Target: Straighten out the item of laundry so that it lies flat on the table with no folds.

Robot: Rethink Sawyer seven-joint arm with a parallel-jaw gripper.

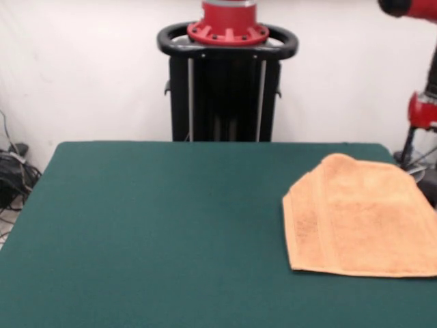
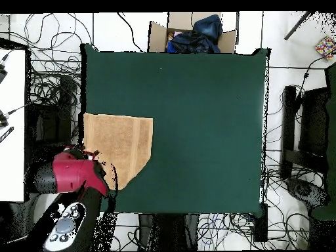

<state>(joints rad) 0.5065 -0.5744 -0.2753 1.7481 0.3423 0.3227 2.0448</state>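
Observation:
The orange-tan towel (image 1: 362, 219) lies on the dark green table (image 1: 150, 232) at its right side and runs off the picture's right edge. A flat woven band shows near its left end. Its far corner slants in a diagonal and looks folded. In the overhead view the towel (image 2: 118, 147) lies at the left edge of the table (image 2: 203, 118), with its lower right corner cut off in a diagonal. The red arm (image 2: 72, 174) hangs over the towel's lower left corner and hides it. The overhead view shows the gripper itself.
The black pedestal (image 1: 227, 82) stands behind the table's far edge. Red and black arm links (image 1: 423, 109) show at the right edge. A cardboard box of dark clothes (image 2: 193, 36) sits beyond the table. Cables (image 2: 52, 72) cover the floor.

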